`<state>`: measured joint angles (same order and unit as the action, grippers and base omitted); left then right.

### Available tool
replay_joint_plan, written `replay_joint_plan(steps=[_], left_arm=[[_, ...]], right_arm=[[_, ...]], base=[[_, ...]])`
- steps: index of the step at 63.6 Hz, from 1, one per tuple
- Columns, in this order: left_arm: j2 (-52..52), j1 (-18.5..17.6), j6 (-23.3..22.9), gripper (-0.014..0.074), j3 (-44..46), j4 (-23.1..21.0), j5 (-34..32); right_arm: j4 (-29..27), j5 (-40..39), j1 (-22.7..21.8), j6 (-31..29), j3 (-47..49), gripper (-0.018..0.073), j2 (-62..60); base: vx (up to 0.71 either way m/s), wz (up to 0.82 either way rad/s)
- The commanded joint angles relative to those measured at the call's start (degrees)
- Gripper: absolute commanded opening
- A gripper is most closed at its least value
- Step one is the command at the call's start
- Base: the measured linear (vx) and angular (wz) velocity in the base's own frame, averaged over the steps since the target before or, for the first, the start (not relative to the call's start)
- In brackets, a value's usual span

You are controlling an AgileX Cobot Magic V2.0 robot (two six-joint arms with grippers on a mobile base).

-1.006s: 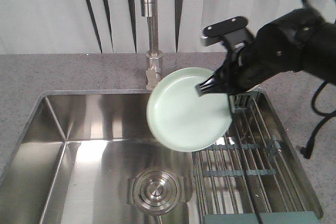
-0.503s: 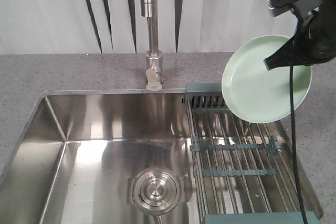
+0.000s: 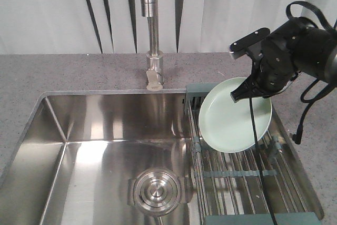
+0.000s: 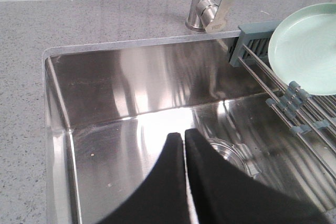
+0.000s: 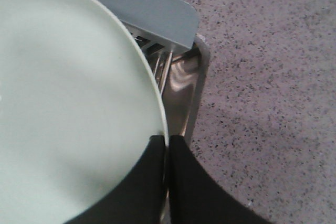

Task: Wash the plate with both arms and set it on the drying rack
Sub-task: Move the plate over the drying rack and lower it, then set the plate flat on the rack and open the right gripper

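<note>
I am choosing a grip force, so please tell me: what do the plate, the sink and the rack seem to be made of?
Plate: likely ceramic or melamine; matte pale green, no glare.
Sink: brushed stainless steel; soft mirror-like reflections.
Rack: shiny steel rods with grey-green clips and end pieces, probably plastic.

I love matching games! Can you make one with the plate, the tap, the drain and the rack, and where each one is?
Things:
1. plate
2. tap
3. drain
4. drying rack

Places:
a. upright on the counter behind the sink
b. in the sink's floor
c. pinched at its rim by the right gripper
d. lying across the sink's right side

Pairs: 1-c, 2-a, 3-b, 4-d
</note>
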<state>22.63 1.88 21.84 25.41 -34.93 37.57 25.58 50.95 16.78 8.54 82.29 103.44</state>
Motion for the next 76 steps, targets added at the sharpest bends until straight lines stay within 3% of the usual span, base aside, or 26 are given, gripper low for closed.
replay_joint_plan(steps=[1, 37, 47, 67, 76], left_arm=[[0.4, 0.2, -0.5, -0.0006, 1.4, -2.0, -3.0], [0.4, 0.2, -0.5, -0.0006, 1.4, -1.9, -3.0], [0.4, 0.2, -0.5, -0.0006, 1.4, -1.9, -3.0], [0.4, 0.2, -0.5, -0.0006, 1.4, -1.9, -3.0], [0.4, 0.2, -0.5, -0.0006, 1.4, -2.0, -3.0]], right_arm=[[1.7, -2.3, -0.4, -0.9, 1.8, -0.0001, -1.9], [0.7, -2.3, -0.4, -1.2, 1.8, 0.0027, 0.2], [0.8, -2.0, -0.4, -1.2, 1.8, 0.0116, 0.2], [3.6, 1.5, -0.4, -1.1, 1.8, 0.0435, 0.2], [1.9, 3.1, -0.4, -1.8, 1.8, 0.0447, -2.3]], base=[[0.0, 0.0], [0.0, 0.0], [0.0, 0.0], [0.0, 0.0], [0.0, 0.0]])
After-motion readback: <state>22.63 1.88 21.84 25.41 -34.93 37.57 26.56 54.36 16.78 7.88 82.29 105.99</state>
